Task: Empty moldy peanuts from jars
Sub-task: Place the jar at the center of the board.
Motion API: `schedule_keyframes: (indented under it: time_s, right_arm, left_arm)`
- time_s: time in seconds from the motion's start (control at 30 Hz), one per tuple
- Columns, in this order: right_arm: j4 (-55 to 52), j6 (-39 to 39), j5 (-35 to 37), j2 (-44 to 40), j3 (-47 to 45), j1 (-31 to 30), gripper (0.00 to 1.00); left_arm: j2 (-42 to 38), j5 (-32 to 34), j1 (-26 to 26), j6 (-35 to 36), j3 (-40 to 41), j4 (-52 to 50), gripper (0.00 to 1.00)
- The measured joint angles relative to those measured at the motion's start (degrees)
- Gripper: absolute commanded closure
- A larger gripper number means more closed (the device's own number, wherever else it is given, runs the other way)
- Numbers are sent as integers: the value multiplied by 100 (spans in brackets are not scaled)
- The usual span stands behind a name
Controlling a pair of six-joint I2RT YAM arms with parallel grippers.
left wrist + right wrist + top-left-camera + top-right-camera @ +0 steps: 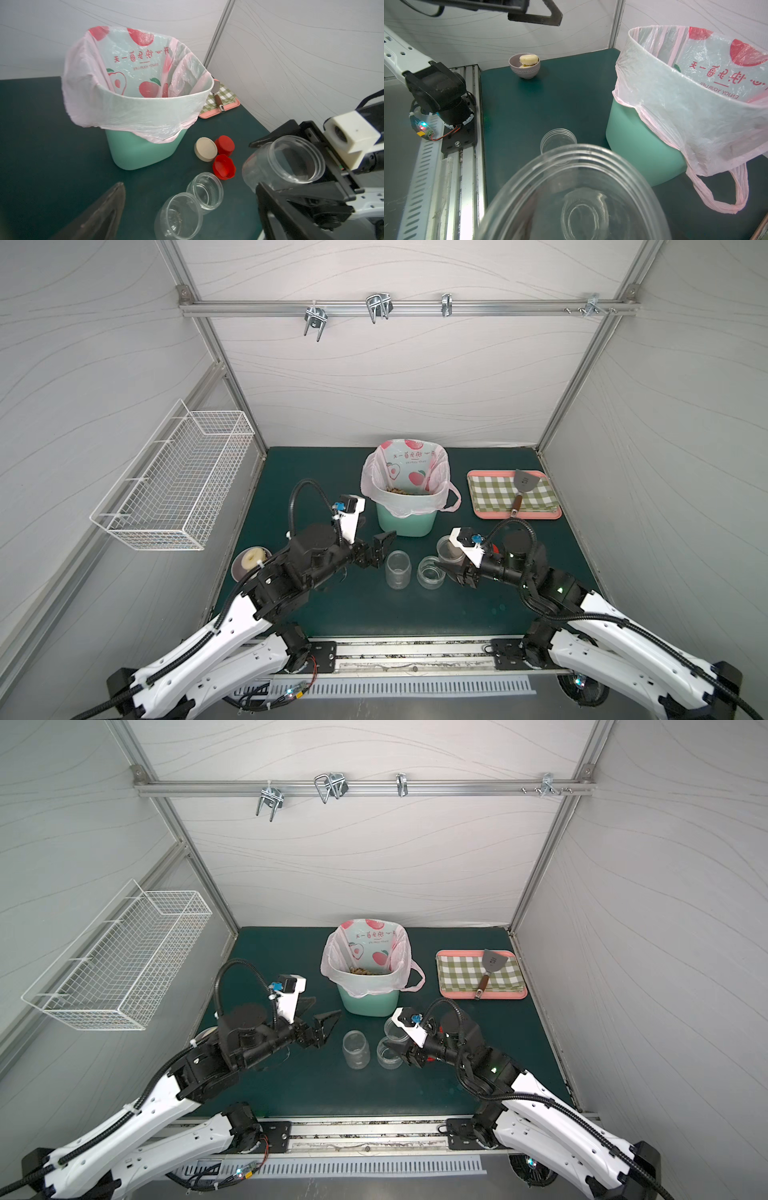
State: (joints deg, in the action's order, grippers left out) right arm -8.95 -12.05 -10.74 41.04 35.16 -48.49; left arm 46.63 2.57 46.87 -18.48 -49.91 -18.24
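Right fingers [276,133] clamp the emptied jar [295,160], which sits tilted; left fingers [99,216] are spread wide, idle. Probably best to level it, then lower it gently beside the short empty jar [430,571] mid-tabletop [332,614].

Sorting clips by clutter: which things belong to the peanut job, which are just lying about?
Job: two clear round jars; third jar in right gripper; tan peanuts in the mint-green bin; beige lid, two red lids.
Lying about: grey bowl of donuts; pink tray, checked cloth, spatula; white wire basket.

Peanuts [401,490] in bin [405,524] — jars [398,569] before it
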Motion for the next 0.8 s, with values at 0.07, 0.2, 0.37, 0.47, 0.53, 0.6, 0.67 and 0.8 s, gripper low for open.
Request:
schedule_keyframes:
  time_s: [0.07,0.2,0.37,0.47,0.53,0.6,0.67,0.8]
  right_arm:
    - [13,-4,37,90,76,-48,100]
    - [31,-74,254,234,146,-260,100]
    - [33,-155,529,245,149,-466,100]
    - [31,-168,662,271,160,-492,100]
    - [28,-175,739,282,177,-505,100]
    - [24,-177,809,295,203,-516,100]
    - [26,-177,914,319,229,-520,100]
    - [17,-168,1082,398,243,-531,100]
  left_arm:
    - [518,-323,0,-55,-444,-170,0]
    - [1495,-885,0,-125,-1204,-765,0]
    - [2103,-1377,0,-175,-1788,-1427,6]
    - [2216,-1631,0,-229,-1917,-1576,12]
    - [2269,-1773,0,-278,-1967,-1622,15]
    - [2310,-1895,0,-328,-1980,-1626,16]
    - [2356,-2015,0,-389,-1980,-1624,17]
    - [2463,-2155,0,-514,-1980,-1611,20]
